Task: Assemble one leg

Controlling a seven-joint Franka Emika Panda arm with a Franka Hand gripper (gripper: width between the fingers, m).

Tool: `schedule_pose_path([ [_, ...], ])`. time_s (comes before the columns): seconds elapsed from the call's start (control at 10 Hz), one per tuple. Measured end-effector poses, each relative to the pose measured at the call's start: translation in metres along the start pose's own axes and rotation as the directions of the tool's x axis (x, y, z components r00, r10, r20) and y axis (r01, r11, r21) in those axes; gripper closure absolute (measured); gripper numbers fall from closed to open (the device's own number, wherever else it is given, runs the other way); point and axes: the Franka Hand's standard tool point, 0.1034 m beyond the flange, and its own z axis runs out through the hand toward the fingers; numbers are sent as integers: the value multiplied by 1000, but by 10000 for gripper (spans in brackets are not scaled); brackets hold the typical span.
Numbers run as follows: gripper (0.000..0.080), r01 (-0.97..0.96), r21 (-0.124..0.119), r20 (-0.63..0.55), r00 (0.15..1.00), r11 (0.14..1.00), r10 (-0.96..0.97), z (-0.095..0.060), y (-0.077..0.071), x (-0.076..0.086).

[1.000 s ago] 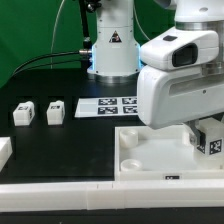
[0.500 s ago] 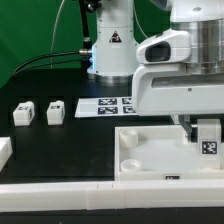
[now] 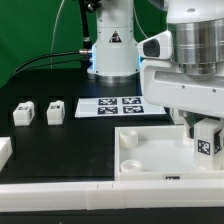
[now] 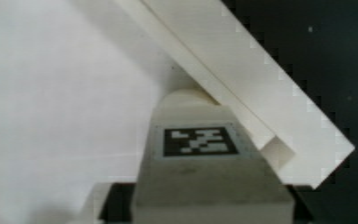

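Note:
My gripper (image 3: 207, 140) is shut on a leg (image 3: 207, 142), a small white post with a black-and-white tag, held upright over the far right part of the large white tray (image 3: 150, 150) in the exterior view. In the wrist view the leg (image 4: 202, 150) fills the space between the dark fingers (image 4: 123, 203), close against the tray's raised rim (image 4: 247, 85). Whether the leg touches the tray floor I cannot tell. Two more legs (image 3: 24, 114) (image 3: 55, 111) lie on the black table at the exterior view's left.
The marker board (image 3: 112, 105) lies behind the tray. The robot base (image 3: 112, 50) stands at the back. A white piece (image 3: 4, 152) sits at the exterior view's left edge, and a long white rail (image 3: 60, 190) runs along the front.
The gripper with the leg has turned in place over the tray's right side; the leg stays gripped at about the same height.

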Motion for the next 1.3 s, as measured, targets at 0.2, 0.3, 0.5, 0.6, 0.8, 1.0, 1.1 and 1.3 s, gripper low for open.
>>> schedule_pose_path([
  [0.2, 509, -182, 45, 10, 983, 982, 182, 0, -2, 3],
  [0.3, 509, -296, 50, 24, 955, 954, 295, 0, -3, 1],
  [0.5, 509, -353, 49, 30, 936, 934, 352, 1, -3, 1],
  [0.6, 429, -354, 49, 31, 935, 934, 353, 1, -3, 0],
  [0.8, 293, -299, 49, 29, 954, 953, 298, 2, -3, 0],
  [1.0, 159, -231, 50, 25, 973, 972, 230, 2, -3, -1],
  [1.1, 159, -124, 50, 19, 992, 991, 123, 3, -3, -1],
  [1.3, 151, 120, 47, 2, 993, 992, -121, 2, -6, -5],
])
